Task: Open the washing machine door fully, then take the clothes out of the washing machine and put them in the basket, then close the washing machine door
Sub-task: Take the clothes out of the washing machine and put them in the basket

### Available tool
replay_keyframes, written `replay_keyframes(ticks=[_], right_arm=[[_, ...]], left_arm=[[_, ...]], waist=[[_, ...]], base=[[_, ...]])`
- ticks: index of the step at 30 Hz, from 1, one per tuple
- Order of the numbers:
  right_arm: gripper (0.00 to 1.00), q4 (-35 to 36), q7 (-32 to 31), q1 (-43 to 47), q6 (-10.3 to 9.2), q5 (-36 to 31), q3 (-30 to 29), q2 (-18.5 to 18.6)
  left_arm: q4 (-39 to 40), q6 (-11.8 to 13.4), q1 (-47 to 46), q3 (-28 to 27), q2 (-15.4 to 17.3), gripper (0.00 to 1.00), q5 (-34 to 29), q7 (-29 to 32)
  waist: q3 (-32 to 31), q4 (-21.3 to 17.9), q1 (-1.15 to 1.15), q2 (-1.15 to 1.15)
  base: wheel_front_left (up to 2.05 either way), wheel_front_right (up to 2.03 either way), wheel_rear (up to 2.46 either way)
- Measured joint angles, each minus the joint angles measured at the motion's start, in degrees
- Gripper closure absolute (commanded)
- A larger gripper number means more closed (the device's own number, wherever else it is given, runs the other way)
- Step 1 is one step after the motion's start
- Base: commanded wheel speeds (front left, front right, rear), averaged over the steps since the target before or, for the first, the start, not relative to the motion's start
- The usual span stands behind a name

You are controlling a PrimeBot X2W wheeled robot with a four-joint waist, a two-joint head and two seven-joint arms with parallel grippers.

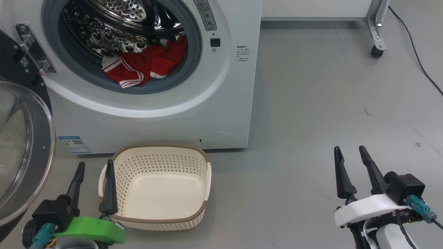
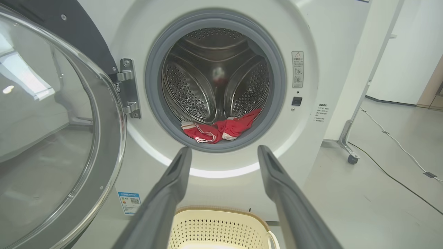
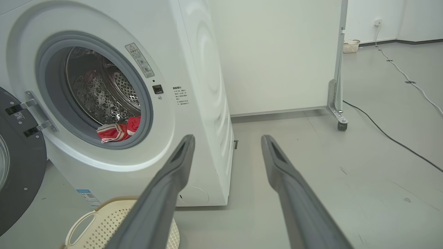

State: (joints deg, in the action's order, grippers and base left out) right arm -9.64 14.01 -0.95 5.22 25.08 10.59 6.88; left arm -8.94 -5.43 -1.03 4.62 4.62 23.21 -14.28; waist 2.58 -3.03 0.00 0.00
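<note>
The white washing machine (image 1: 221,103) stands with its round door (image 1: 20,152) swung out to the left, glass bowl showing. Red clothes (image 1: 145,64) with white stripes lie at the drum's front lip, also seen as the clothes (image 2: 221,129) and the clothes (image 3: 117,131). The cream basket (image 1: 162,221) sits empty on the floor before the machine. My left gripper (image 1: 96,166) is open beside the basket's left rim; in its wrist view the left gripper (image 2: 224,152) points at the drum. My right gripper (image 1: 350,152) hangs open over bare floor to the right, as does the right gripper (image 3: 228,141).
A white panel on a wheeled metal foot (image 1: 377,50) stands right of the machine. A black cable (image 1: 415,55) runs along the floor at far right. Grey floor (image 1: 311,121) spreads right of the machine.
</note>
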Motion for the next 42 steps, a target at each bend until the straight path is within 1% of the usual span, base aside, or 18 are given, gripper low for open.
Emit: replay_keyframes(ticks=[6, 21, 32, 42], right_arm=[[0.00, -0.13, 0.00, 0.00, 0.00, 0.00, -0.03, -0.16], [0.00, -0.46, 0.00, -0.01, 0.00, 0.00, -0.34, -0.56], [0.00, -0.66, 0.00, -0.01, 0.00, 0.00, -0.46, -0.81], [0.00, -0.89, 0.00, -0.01, 0.01, -0.01, -0.48, -0.92]], left_arm=[[-0.46, 0.11, 0.10, 0.12, 0.59, 0.00, -0.91, 0.02], [-0.83, 0.18, 0.10, 0.57, 0.49, 0.00, -1.04, 0.02], [-1.21, 0.19, 0.10, 0.70, 0.49, 0.00, -1.04, 0.02], [-1.45, 0.58, 0.10, 0.90, 0.47, 0.00, -1.05, 0.02]], waist=[[0.34, 0.05, 0.00, 0.00], [0.57, -0.22, 0.00, 0.00], [0.36, -0.37, 0.00, 0.00], [0.34, -0.38, 0.00, 0.00]], base=[[1.40, -1.40, 0.00], [1.04, -1.04, 0.00], [0.52, -0.52, 0.00], [0.13, -0.13, 0.00]])
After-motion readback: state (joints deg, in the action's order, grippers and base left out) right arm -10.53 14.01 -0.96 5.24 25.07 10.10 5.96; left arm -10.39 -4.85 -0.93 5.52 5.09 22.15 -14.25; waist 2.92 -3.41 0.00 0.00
